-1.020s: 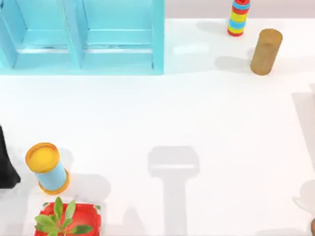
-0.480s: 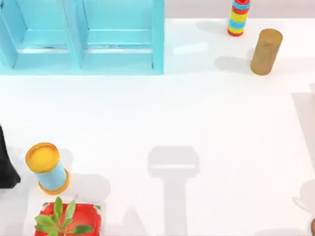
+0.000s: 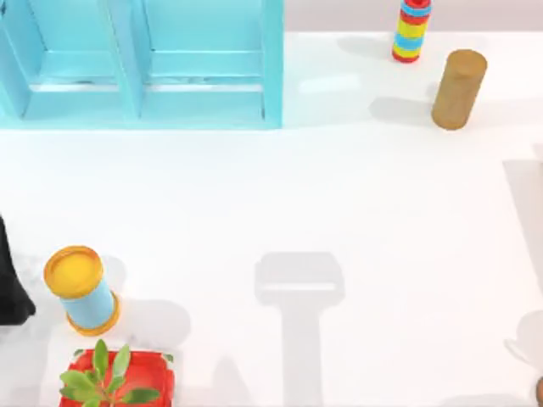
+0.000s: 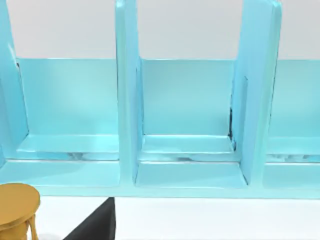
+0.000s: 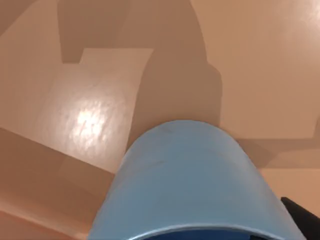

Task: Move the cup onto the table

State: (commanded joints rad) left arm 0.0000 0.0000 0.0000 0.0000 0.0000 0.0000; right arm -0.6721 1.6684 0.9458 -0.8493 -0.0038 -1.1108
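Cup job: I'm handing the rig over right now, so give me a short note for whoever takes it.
Right arm: its wrist view has the cup right up against the camera, over a tan surface, not the white table. Whether the jaws are closed on it cannot be told.
Left arm: parked at the table's left edge, its wrist camera facing the light-blue shelf from low by the yellow-topped cylinder.
Done: the cup is not in the shelf bays on view.
Left: bring the cup over the white table, set it down upright, release.
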